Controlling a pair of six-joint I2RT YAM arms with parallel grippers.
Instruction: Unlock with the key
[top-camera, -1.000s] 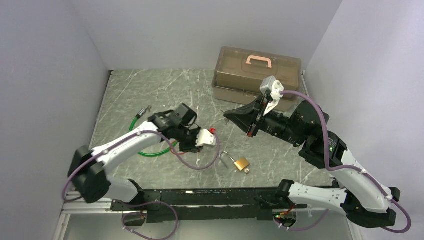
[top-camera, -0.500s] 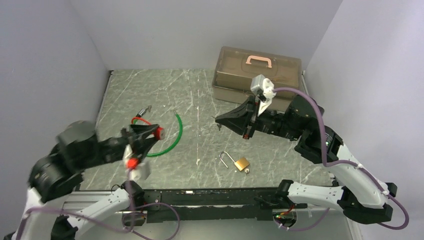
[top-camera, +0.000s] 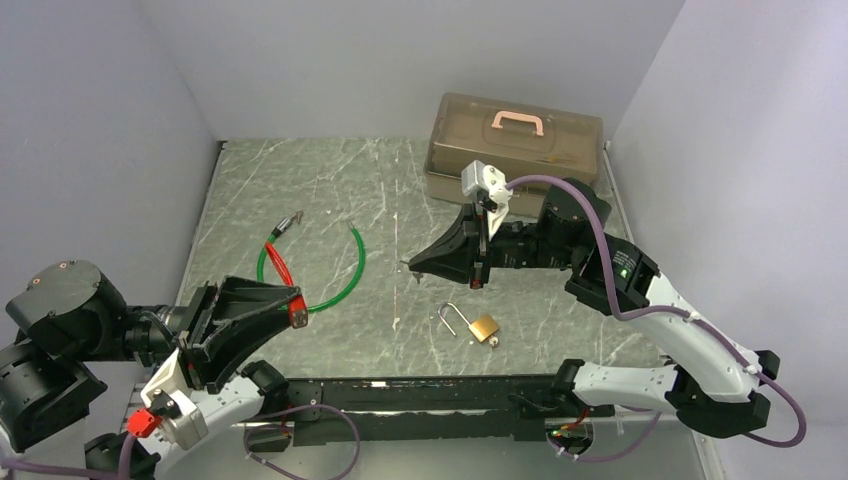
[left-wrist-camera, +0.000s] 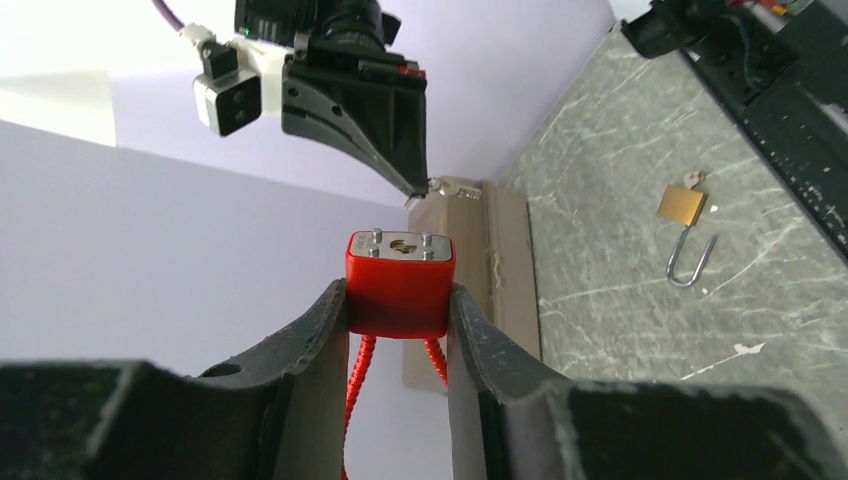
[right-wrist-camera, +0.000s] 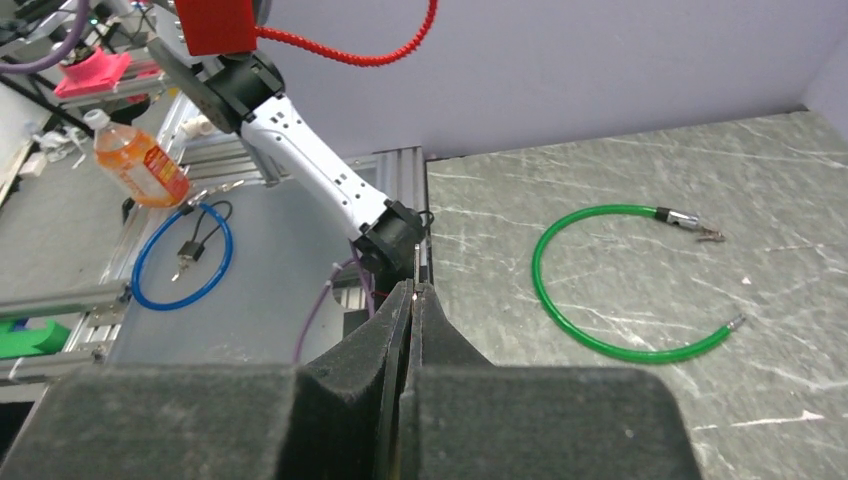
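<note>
Lining-up step: the left hand (top-camera: 296, 310) pinches the red lock (left-wrist-camera: 400, 285), lower left in the overhead view. The right hand (top-camera: 415, 263), pressed together on the key (left-wrist-camera: 445, 186) mid-frame, must next meet the keyhole (left-wrist-camera: 405, 245) squarely.

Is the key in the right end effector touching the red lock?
Apart. The top view shows table and part of the green cable between the key and the red lock clamped in the left end effector.

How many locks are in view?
2 for certain. A red lock is clamped in the left gripper; a brass padlock lies open on the table near its front edge. A third may hang on the blue cable off the table.
</note>
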